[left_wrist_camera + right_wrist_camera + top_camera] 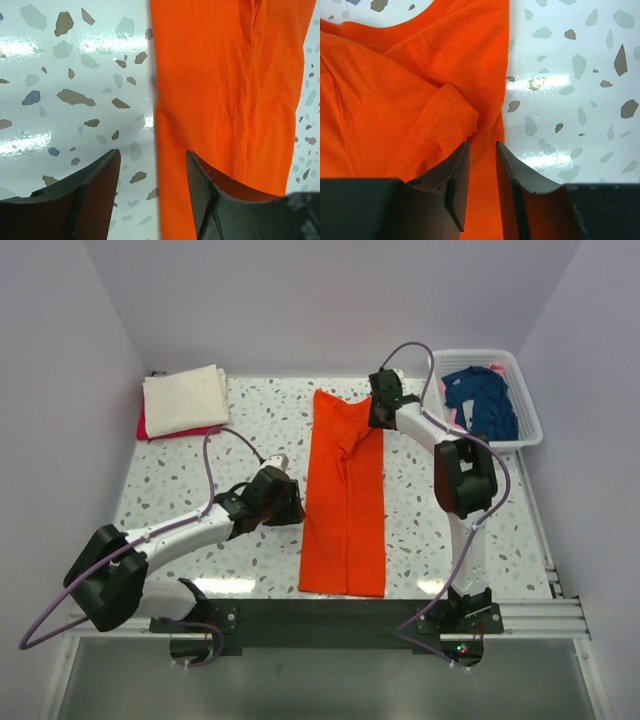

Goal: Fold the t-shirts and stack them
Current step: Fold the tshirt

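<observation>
Two lengthwise folds look done, so I'd judge the job is between steps. The bright orange soft-cloth t-shirt lies as one long narrow strip down the middle of the speckled white bench, neck end toward the far edge and hem just short of the near edge.

Right fingers sit low over the strip's far end, at its right edge. They're parted by a narrow gap w/ nothing pinched, and flat cloth shows through the gap. Left fingers are spread wide, straddling the strip's left edge about halfway along. They hold nothing.

Next move, as I read it, is the crosswise fold: both sets of fingers need a corner at the same end, then carry it over to meet the other end w/o dragging the strip askew. After that it goes on the pile.

Cloth looks thin and limp. The left edge is straight. The short sleeve is tucked inward but humped up, w/ creases running from it down the centre, so it may want flattening first.

Other shirts: a cream folded t-shirt lies on top of a red t-shirt at the far-left corner. A navy t-shirt sits crumpled in the white plastic lattice basket at the far-right corner.
</observation>
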